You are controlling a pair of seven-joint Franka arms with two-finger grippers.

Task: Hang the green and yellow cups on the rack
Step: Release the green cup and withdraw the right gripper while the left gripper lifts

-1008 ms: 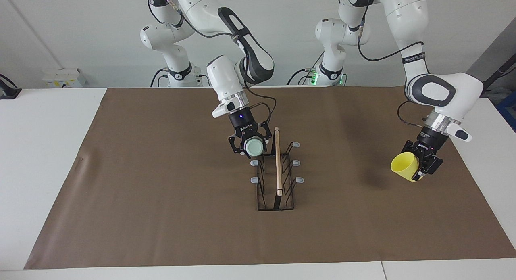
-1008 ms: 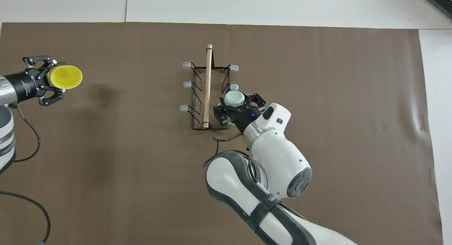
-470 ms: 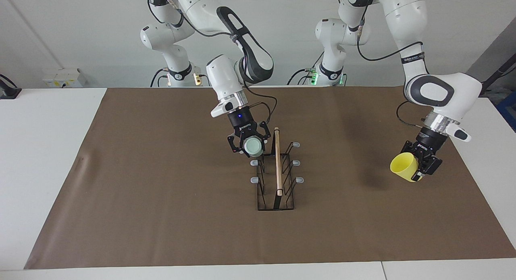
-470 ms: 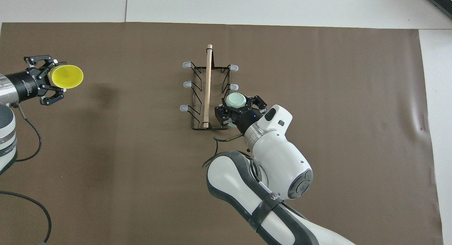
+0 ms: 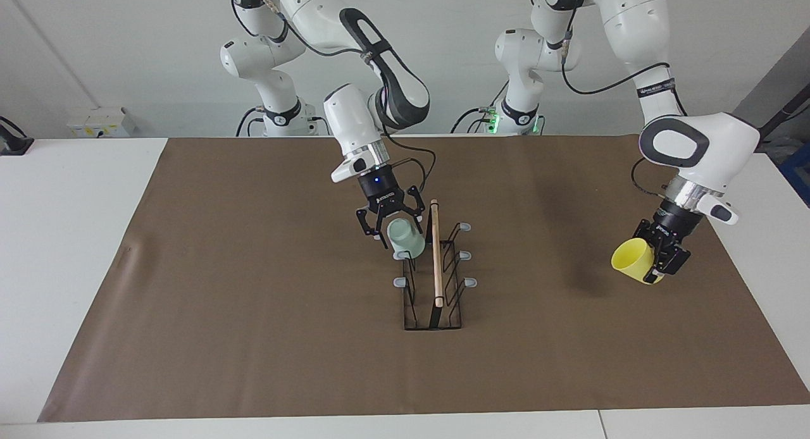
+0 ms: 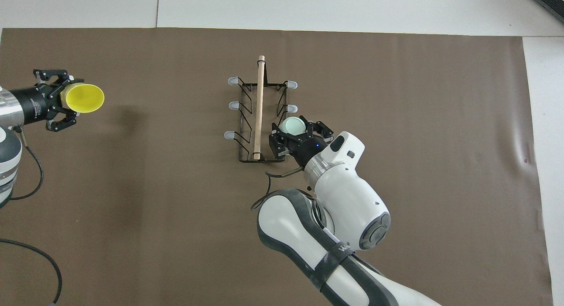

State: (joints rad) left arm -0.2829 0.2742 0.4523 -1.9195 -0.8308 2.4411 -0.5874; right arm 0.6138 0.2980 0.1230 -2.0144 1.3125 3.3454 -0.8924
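My right tool point(image 5: 391, 226) stands spread around the green cup point(image 5: 405, 238), which sits tilted on the rack's point(image 5: 433, 281) prong nearest the robots. My left tool point(image 5: 661, 260) pinches the yellow cup point(image 5: 633, 260) over the bench, well apart.

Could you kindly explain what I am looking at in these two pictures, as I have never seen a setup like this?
These are two white robot arms at a table with a brown mat. One picture faces the robots from across the table; the other looks down from above their own end. On the mat stands a black wire rack with a wooden rod handle and grey-tipped prongs. The right gripper is at the rack with its fingers spread around the green cup, which sits on a prong on the right arm's side. The left gripper waits over the mat's end, holding the yellow cup.
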